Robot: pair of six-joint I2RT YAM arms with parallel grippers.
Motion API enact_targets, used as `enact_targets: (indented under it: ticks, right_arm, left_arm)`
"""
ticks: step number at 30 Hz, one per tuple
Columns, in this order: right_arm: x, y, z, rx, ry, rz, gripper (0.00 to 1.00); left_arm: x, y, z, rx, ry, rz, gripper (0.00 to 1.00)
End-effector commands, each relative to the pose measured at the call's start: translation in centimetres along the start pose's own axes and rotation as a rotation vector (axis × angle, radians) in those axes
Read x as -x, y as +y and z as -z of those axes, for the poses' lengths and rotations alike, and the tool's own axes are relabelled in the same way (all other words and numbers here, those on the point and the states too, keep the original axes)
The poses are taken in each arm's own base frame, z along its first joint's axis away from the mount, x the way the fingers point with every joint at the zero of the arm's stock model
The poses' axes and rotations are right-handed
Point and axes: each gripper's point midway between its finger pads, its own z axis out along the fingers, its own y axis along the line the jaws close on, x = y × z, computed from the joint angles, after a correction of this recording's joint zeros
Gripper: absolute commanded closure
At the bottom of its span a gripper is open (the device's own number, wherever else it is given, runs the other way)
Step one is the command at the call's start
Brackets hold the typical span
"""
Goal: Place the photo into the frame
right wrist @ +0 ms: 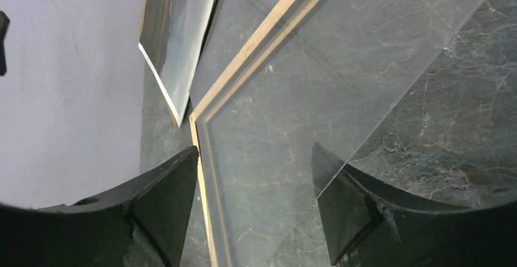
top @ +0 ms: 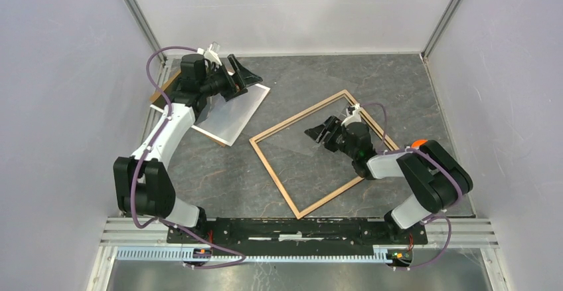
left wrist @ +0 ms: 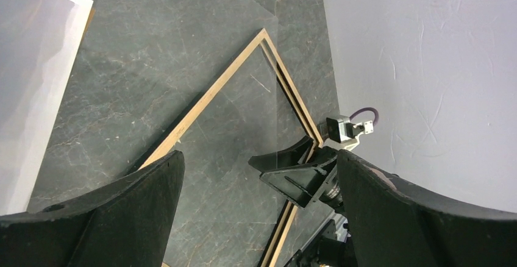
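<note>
Hovering left gripper [top: 240, 82], jaws wide, over the photo [top: 236, 115] left of the frame [top: 274, 178]; right gripper [top: 322, 131] parted. Expecting light, bendy, slippery handling; pinching white border edge.

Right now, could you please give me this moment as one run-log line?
left claw: open, by photo | right claw: open, over frame | photo: outside frame, not yet inserted

The table [top: 219, 171] is a dark grey, marble-veined slab. The frame [top: 275, 179] lies flat on it right of centre, light wood face up and turned cornerwise, with a clear pane [right wrist: 341, 66] skewed over its opening. Toward the far left corner lies the photo [top: 232, 115], set on a brown backing board [top: 158, 92] whose edge shows beside it.
</note>
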Motion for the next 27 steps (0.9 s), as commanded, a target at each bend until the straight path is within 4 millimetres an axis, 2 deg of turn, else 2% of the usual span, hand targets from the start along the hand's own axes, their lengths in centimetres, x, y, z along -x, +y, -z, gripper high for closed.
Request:
enact_targets:
  ticks: [1,11,19,23,27]
  right_arm:
    - [0.4,0.4,-0.4,0.086,0.023,0.077,0.24]
    - [2.6,-2.9,-0.8,0.071,0.041,0.04,0.06]
    - [5.2,-6.2,-2.2,0.008,0.028,0.013,0.06]
    - [7.9,-7.3,-3.5,-0.011,-0.008,-0.001,0.09]
    - [9.8,-8.4,-5.2,-0.021,-0.002,-0.029,0.13]
  left_arm:
    - [0.4,-1.6,0.0,-0.06,-0.009,0.006,0.0]
    - [0.3,-1.5,-0.1,-0.06,-0.006,0.007,0.0]
    - [0.3,-1.8,0.1,-0.066,-0.008,0.002,0.0]
    - [0.3,-1.9,0.1,-0.069,-0.007,0.002,0.0]
    - [0.3,-2.2,0.3,-0.074,-0.007,0.0,0.0]
